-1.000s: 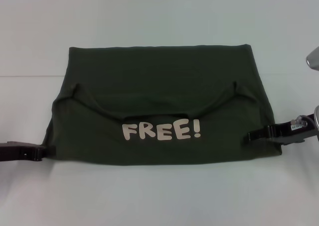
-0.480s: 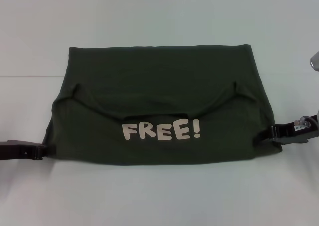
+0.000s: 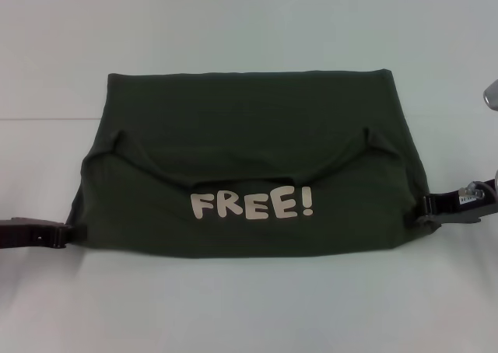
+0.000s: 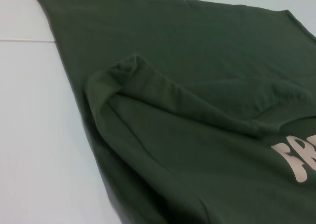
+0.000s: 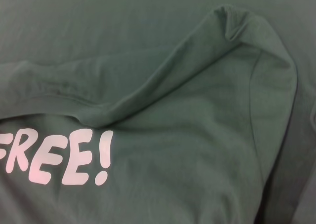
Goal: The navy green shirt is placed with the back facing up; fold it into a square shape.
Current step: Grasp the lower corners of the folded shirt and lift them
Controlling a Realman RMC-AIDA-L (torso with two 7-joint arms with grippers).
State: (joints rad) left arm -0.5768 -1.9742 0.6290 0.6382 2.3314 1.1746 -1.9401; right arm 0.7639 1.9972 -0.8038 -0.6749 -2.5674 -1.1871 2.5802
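My left gripper (image 3: 68,232) is low at the near left corner of the navy green shirt (image 3: 249,135), and my right gripper (image 3: 426,211) is at the near right edge of it. For both, I cannot tell how far my jaws are open, nor if the left ones hold the cloth, because the tips are dark against the dark fabric, but my right jaws are closing at the edge of the cloth. The shirt lies flat on the pale surface (image 3: 249,306), in the middle before me. Its near part is folded over, so the off-white "FREE!" lettering (image 3: 253,204) faces up near the front edge. Behind the lettering, the curved collar edge (image 5: 123,103) lies across the plain back layer, which reaches to the far straight edge.
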